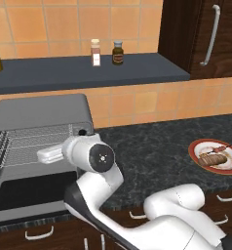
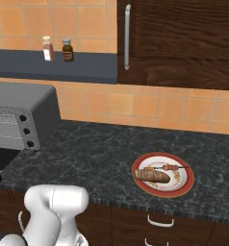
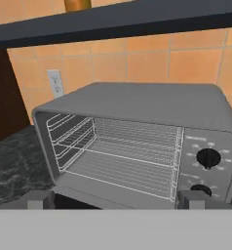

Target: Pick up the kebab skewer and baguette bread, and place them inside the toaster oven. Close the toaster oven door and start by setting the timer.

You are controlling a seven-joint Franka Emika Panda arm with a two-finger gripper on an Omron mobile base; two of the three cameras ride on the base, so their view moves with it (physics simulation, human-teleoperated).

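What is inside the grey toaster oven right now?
Inside the boxy grey metal toaster oven, bare wire racks and no food. Its lowest front part is hidden behind the hand's pale grey plate.

A: What is the arm (image 1: 113, 195) made of, by the look of it?

B: Glossy white rounded shells, thick tubes bending into one another, with dark bands where the segments meet.

A: Any markings?

B: One joint ends in a round dark cap (image 1: 101, 157) with a small pale mark at its centre. A short pale grey block (image 1: 49, 155) juts from that segment's side.

A: And from the right base view?

B: A smooth white elbow link (image 2: 56, 206), plain, with soft grey shading.
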